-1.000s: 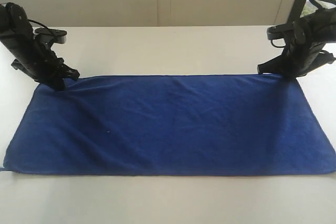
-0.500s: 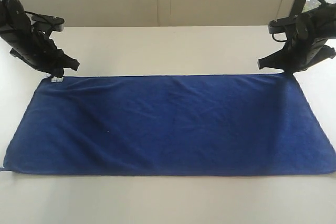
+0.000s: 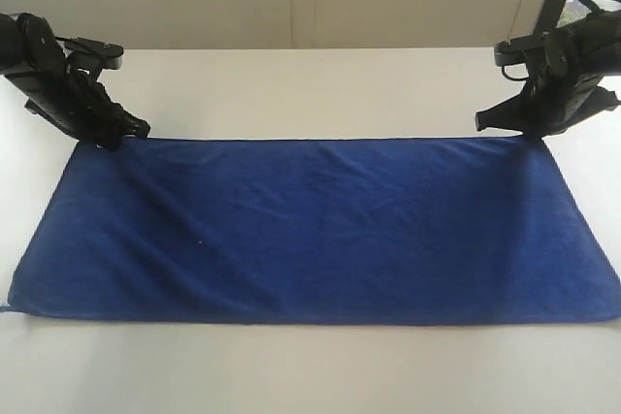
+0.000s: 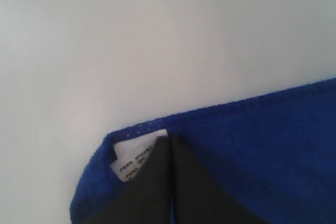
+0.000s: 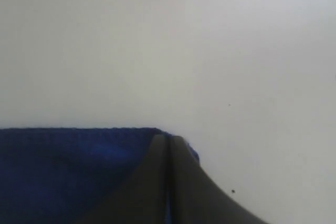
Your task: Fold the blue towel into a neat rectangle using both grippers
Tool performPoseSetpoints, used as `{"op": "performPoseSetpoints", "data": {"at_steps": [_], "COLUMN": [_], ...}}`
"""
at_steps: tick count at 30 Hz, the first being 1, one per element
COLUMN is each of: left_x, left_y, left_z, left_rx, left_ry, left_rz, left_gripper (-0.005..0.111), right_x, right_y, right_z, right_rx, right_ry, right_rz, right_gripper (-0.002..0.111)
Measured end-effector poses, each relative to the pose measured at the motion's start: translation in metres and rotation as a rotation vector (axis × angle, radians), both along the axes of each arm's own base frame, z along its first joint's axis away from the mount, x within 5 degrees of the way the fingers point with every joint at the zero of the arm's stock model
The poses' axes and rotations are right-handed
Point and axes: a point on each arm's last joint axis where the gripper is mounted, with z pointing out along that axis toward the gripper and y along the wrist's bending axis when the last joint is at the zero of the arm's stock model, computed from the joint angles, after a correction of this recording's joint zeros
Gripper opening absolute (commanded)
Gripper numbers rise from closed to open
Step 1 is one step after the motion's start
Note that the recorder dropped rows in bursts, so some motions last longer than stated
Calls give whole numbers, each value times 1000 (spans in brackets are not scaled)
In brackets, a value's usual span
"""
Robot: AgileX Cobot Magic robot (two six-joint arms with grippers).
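Limp, light-looking blue towel (image 3: 320, 230) spread flat on the table (image 3: 310, 84), a corner pinched inside each shut pair of jaws, left gripper (image 3: 112, 138) and right gripper (image 3: 534, 133); likely to sag between them; best gripped at those corners.

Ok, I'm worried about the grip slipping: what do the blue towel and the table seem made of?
Blue towel: looks like soft matte microfibre or terry; fine nap, gentle creases, a stitched hem. Table: smooth off-white, slight sheen, probably laminate or painted board; no grain shows.
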Motion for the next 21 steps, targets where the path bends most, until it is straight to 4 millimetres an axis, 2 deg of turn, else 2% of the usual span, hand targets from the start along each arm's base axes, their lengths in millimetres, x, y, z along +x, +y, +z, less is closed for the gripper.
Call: {"op": "performPoseSetpoints", "data": {"at_steps": [4,6,9,11,15,21], "left_x": [-1,-4,-13,-26,-52,-92], "left_y": [0,0,0,0,1,-9], "left_z": [2,16,49,63,62,54], "left_rx": [0,-3,-9,-12,0,21], "left_ry": [10,-3,-23,48,317,468], "left_rz": [-2,-5,-13,-22,-65,-124], "left_gripper": [0,0,0,0,0,0], "right_x": [-1,-2,-6,-11,-16,-21], "right_y": [0,0,-1,1,10,15], "right_z": [1,11,38,50,50,47], "right_rx": [-2,-5,-12,-11,27,30], "right_ry": [6,-7,-41,-26,30,102], "right_rz": [-2,-5,-15,-11,-17,-14], "right_gripper": [0,0,0,0,0,0]}}
